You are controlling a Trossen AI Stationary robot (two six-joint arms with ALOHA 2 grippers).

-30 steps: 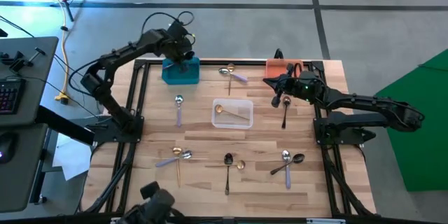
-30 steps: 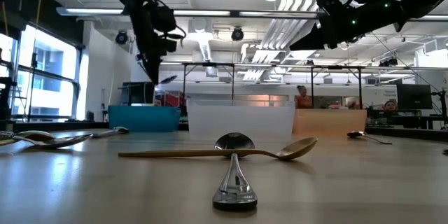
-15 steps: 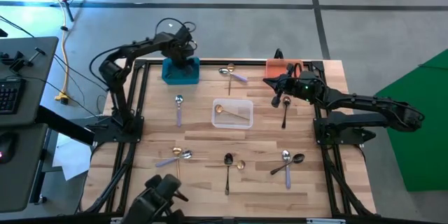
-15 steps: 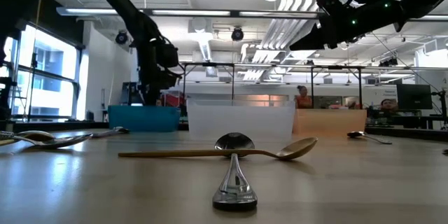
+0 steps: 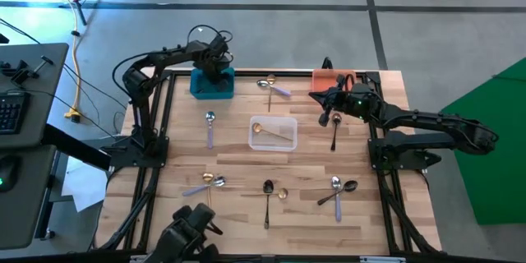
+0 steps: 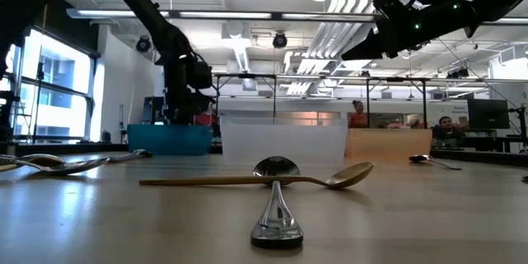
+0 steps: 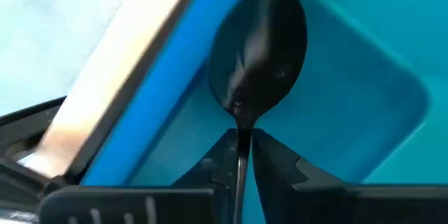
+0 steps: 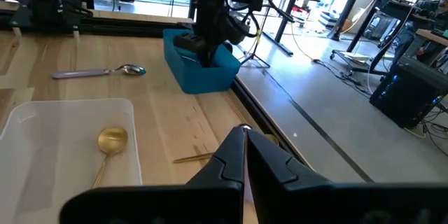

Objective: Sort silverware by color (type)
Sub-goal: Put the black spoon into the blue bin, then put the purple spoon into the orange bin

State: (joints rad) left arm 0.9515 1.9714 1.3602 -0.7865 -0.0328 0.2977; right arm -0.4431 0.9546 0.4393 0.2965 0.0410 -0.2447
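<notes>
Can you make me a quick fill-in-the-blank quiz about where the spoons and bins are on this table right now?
1. The left gripper, down inside the blue plastic bin, has a ____ spoon between its jaws.
2. The clear plastic bin mid-table holds one ____ spoon.
3. The right gripper hangs beside the ____ plastic bin.
4. In the low view, a gold spoon lies across a ____ spoon.

Missing words: black; gold; orange; black

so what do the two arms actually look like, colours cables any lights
Both arms are dark, near-black, jointed links. The left arm has thin black cables looping above its wrist. The right arm shows a small green light near its wrist. Each ends in slim, dark, tapered jaws.
</notes>
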